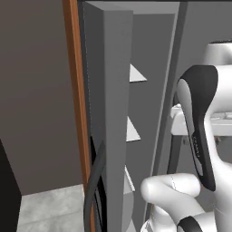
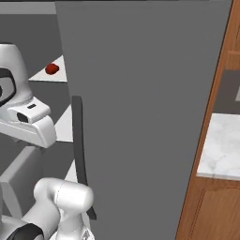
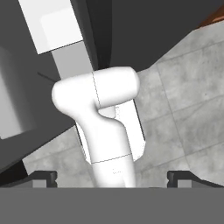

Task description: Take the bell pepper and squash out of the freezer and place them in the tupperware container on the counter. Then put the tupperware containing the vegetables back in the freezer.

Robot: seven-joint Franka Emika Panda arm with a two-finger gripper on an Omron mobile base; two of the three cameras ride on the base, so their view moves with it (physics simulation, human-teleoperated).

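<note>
- Freezer [image 1: 115, 90] door stands open; white wedge-shaped shelves visible inside, flat and matte.
- Bell pepper [image 2: 52, 69] sits on an upper freezer shelf: small, lumpy, bright red. Not picked yet.
- Can't spot the squash or the tupperware from here, so their status is unknown.
- My claw [image 3: 112, 177] is spread wide, nothing between the tips, pointing down at the grey tiled floor [image 3: 188, 113].
- Counter [image 2: 220, 150]: glossy white marble-veined slab over brown wood cabinets, off to the right.
- Judgement: early stage, every pick, place and the return trip remain.
</note>
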